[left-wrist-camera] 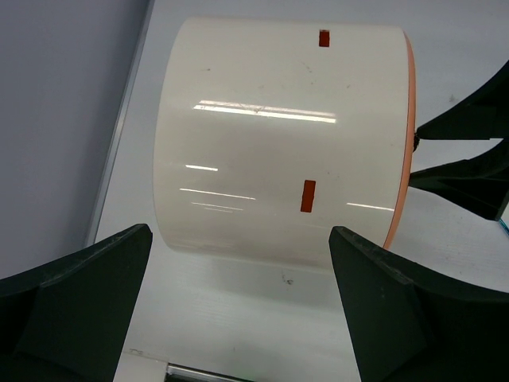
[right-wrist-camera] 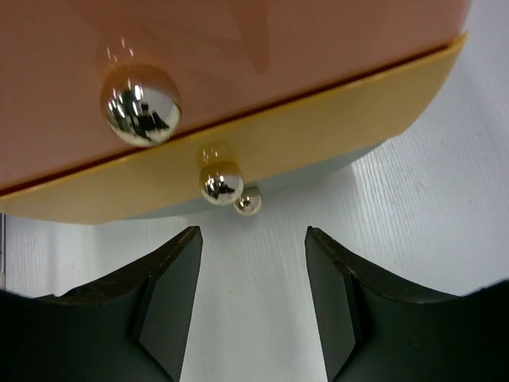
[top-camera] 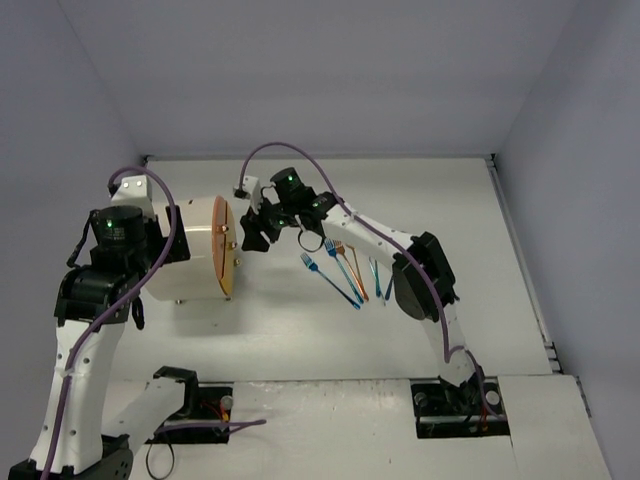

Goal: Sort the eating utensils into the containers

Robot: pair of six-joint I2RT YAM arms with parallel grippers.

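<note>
Right claw (top-camera: 254,230) sits just left of centre in the overhead view. Its dark fingers point at the round orange front (top-camera: 226,255) of the cream drum cabinet (top-camera: 190,255), apparently lined up to catch a knob and draw a drawer out. Its arm reaches from the base at lower right, elbow bent right of centre, forearm stretched leftward. No drawer looks pulled out. The eating utensils (top-camera: 345,272) lie fanned on the table (top-camera: 300,340) just right of that claw, under the forearm, with none in a container. The left arm rises along the left edge, and its wrist leans over the back of the drum, probably to brace it against the pull. In the left wrist view the left claw (left-wrist-camera: 238,318) is spread wide, one finger in each lower corner. The drum's cream side lies beyond them, untouched, and the right claw's tips show at the right edge. In the right wrist view the fingers stand apart along the bottom, holding nothing. Three brass knobs (right-wrist-camera: 221,181) hang above the gap, not yet between the fingers.
</note>
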